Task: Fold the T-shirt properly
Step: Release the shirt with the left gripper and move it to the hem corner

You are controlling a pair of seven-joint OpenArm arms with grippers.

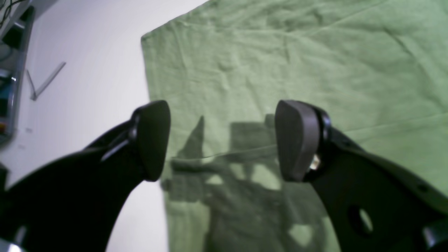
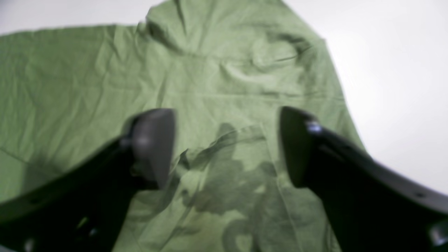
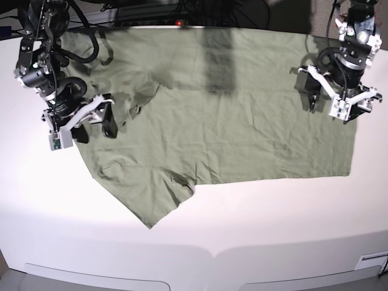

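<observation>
Left tool point(image 1: 224, 140): spread wide, empty | right tool point(image 2: 227, 147): spread wide, empty; both above T-shirt point(image 3: 230, 121)

1. A robotics lab or test bench is being shown, not a home: a plain white table point(image 3: 254, 230) with rounded edges is being used as the work surface.
2. Two robot arms are being seen mounted at the table's far corners in the base view, with bare metal brackets and bundled black cables point(image 3: 85, 42) being left exposed.
3. A dark strip of equipment with a small red indicator light point(image 3: 179, 23) is being seen along the table's back edge.
4. Cluttered gear and wiring point(image 1: 10, 52) are being glimpsed beside the table in the left wrist view, too blurred to be identified.
5. Even, bright overhead lighting is being cast over everything.
</observation>
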